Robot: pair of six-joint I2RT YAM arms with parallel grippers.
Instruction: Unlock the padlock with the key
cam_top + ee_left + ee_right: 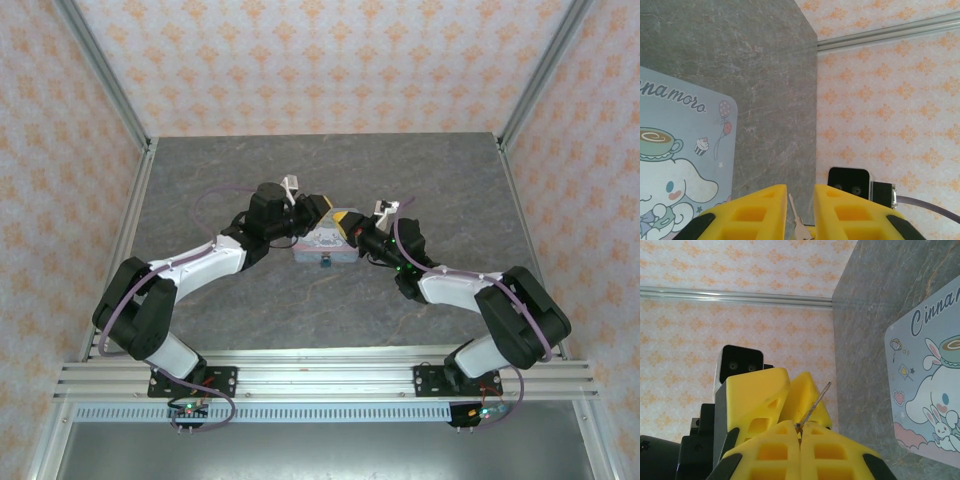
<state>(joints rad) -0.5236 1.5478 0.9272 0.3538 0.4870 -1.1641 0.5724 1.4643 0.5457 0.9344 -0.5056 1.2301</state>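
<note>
Grey table (250, 170) below, and my left arm (200, 262) and right arm (460, 285) reach in to meet over its middle, just above the tin (318, 247). The tin lies flat with its cartoon lid up, and both wrist views cut it off at the frame edge. My right gripper (801, 429) is pressed fully shut, and it has the key (814, 404) pinched right at the seam of its fingertips. My left gripper (800, 190) faces it with its jaws a narrow slot apart. The key stands in that slot with a gap on either side, so the left is gripping nothing. In the right wrist view the left fingers (757, 390) sit just behind the key. There the key's long axis rises from the pinch and leans up and to the right, with the thin tip free in the air. From the left wrist it stands nearly upright, tip up, and its lower end runs off the bottom of the frame. Which end is the bit I cannot tell, because my fingers hide the pinched part. The padlock (326, 265) is a teal speck at the tin's near edge, below where the grippers meet. Its shackle and keyhole are too small to make out.
</note>
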